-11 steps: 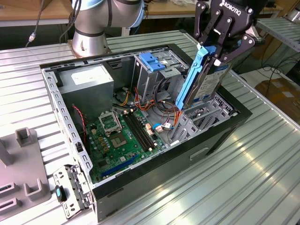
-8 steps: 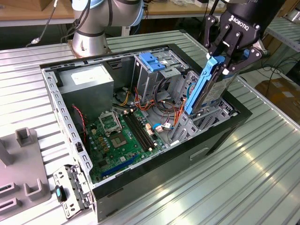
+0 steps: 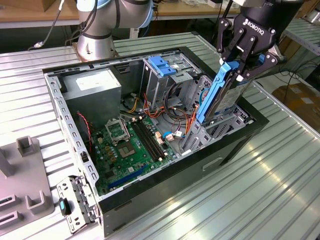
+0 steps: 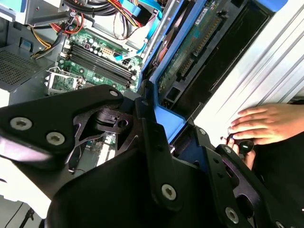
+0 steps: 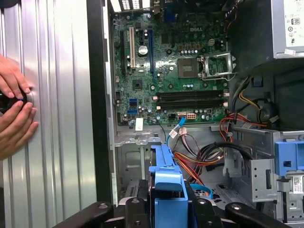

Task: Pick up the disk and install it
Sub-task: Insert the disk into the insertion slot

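Over the drive bay [image 3: 221,127] of the computer case [image 3: 175,186], at the exterior view's right, the pincer [image 3: 240,69] clamps the disk [image 3: 223,96] nearly upright, presumably to match the slot.

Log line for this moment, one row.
gripper: shut on disk | disk: tilted, lower end inside case, not seated | hand: resting on table beside case

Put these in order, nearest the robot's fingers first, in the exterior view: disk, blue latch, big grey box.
1. Disk, clamped in the fingers.
2. Blue latch, atop the metal cage.
3. Big grey box, toward the exterior view's left.
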